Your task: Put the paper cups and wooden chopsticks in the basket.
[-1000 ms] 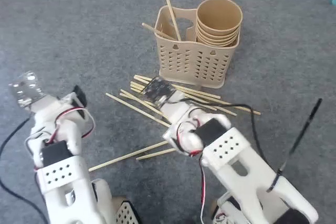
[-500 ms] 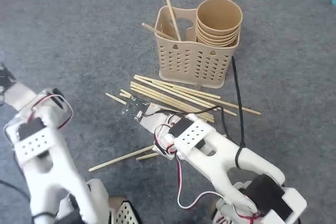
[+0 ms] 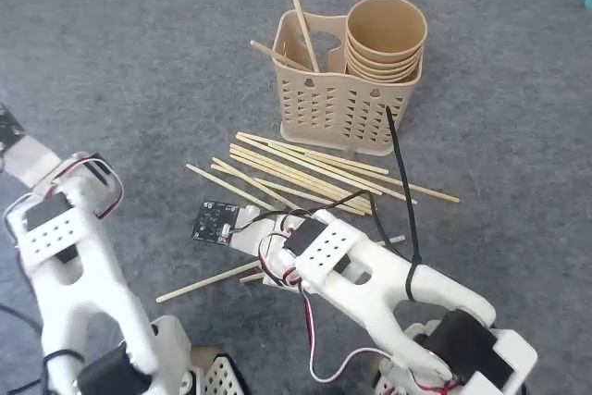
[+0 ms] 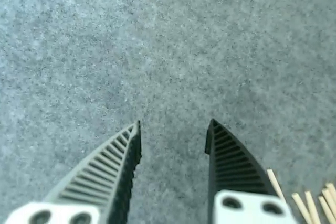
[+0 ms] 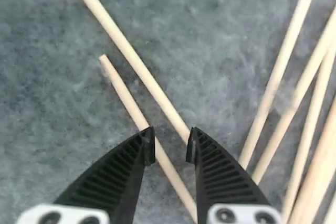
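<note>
"Where are the sticks lying?"

"Most of the wooden chopsticks (image 3: 305, 171) are fanned out loose on the grey carpet (image 3: 139, 71), just in front of the basket (image 3: 338, 108), which stands toward the far edge. Two upright chopsticks (image 3: 301, 6) lean in the compartment nearer the carpet's left edge. The stack of paper cups (image 3: 387, 30) sits in the other compartment."

"And the arm in the middle?"

"The right gripper (image 5: 170, 142) is low over a pair of sticks (image 5: 126, 53) at the near side of the fan. Its jaws are a narrow gap apart, and both sticks run into that gap. I can't see either one pinched."

"Will they be easy to lift?"

"They look very light and stiff, so weight shouldn't matter. But they're thin and smooth and lie flat on the pile. I'd guess one could roll or twist out as the jaws meet. With two side by side, it may take both or lose one. I'd grip near the middle of the length, across the stick, so it hangs level rather than tipping."

"And the other arm?"

"The left gripper (image 4: 173, 132) hangs with its jaws about half open over bare carpet near the left edge. A few chopstick ends lie just beside it."
</note>
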